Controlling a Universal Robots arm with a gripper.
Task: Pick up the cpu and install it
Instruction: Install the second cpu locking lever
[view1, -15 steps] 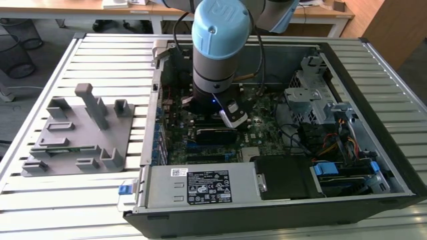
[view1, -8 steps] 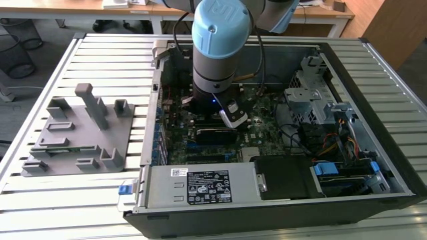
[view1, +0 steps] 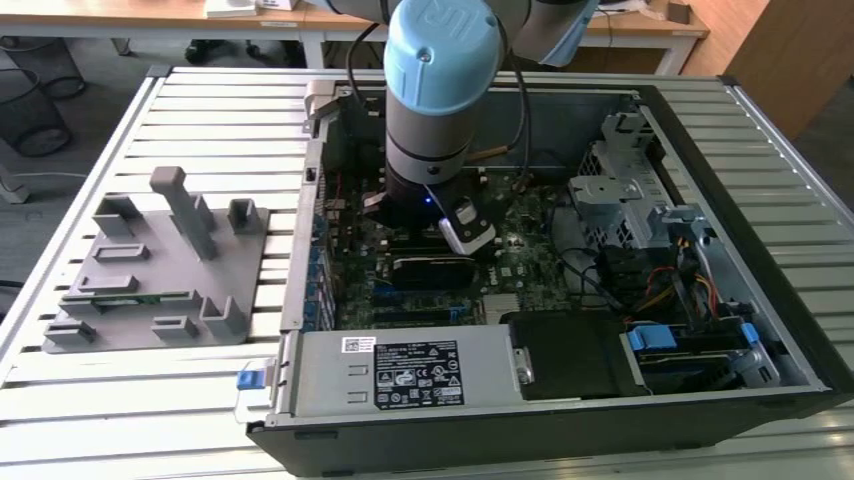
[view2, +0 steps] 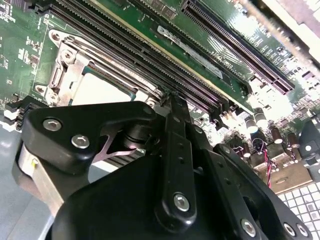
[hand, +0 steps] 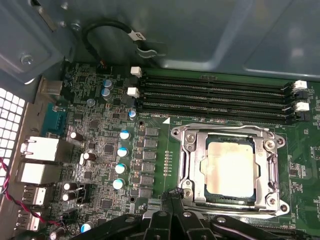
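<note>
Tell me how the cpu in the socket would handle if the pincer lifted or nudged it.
The cpu looks like a thin flat plate with a metal top, so probably stiff, not floppy. Its smooth, shiny lid may be slippery to grip. Lying flat inside the socket frame, it should neither roll nor tip, and a sideways nudge would likely be stopped by the frame. The underside is hidden; assume it is fragile.

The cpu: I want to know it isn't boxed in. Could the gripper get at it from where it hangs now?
Probably yes. The cpu lies face up in the open socket frame, nothing over it, and the gripper hangs just beside the frame's edge. Only the frame's rim borders the chip.
</note>
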